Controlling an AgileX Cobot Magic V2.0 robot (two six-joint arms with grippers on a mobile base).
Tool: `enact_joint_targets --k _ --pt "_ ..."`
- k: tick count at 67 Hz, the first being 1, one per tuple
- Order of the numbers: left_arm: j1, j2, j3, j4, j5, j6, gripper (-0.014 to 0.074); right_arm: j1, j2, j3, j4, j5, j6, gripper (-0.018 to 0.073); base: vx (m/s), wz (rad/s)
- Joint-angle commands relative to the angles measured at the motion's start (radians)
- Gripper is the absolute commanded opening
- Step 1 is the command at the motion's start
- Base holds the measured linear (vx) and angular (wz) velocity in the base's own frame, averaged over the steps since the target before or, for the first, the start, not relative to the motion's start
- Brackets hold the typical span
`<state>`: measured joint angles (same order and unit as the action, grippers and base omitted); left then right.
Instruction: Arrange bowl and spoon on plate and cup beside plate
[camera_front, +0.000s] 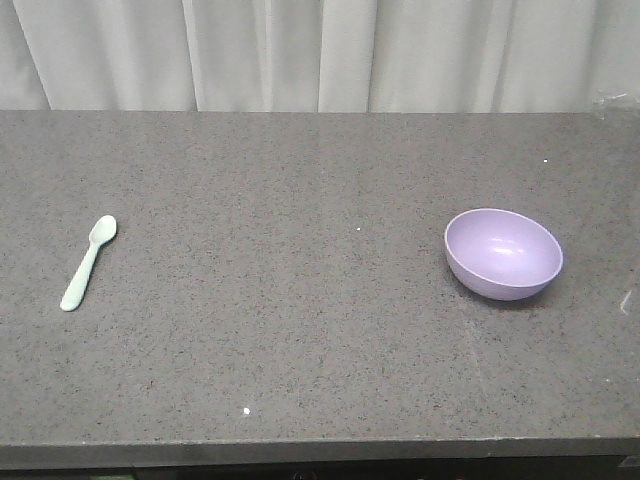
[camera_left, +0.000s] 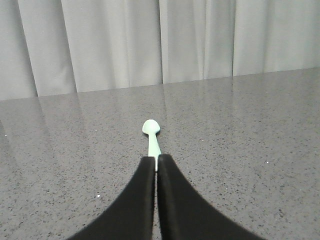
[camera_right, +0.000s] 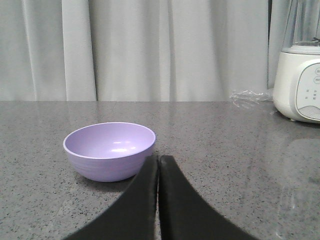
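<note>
The spoon (camera_left: 151, 129) is seen straight ahead of the left gripper (camera_left: 156, 159), handle nearest, lengthwise in line; jaws are clenched, empty.

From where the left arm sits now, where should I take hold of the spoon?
Probably the handle's middle, coming from above with fingers closing across its narrow width. The spoon lies flat on the counter, handle end nearest the left gripper, which is shut, so open first.
</note>
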<state>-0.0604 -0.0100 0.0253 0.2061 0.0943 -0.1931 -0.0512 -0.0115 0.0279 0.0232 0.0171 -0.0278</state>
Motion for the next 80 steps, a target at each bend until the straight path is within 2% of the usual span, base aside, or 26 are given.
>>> enact_joint_targets --k 1,80 --pt "-0.001 -0.005 -0.007 0.000 -0.075 -0.011 -0.0006 -0.006 -0.008 0.004 -0.002 -0.077 -0.006 -0.0006 0.00 0.00" --pt "-0.001 -0.005 -0.007 0.000 -0.075 -0.011 -0.0006 -0.006 -0.008 0.004 -0.002 -0.077 -0.006 -0.0006 0.00 0.00"
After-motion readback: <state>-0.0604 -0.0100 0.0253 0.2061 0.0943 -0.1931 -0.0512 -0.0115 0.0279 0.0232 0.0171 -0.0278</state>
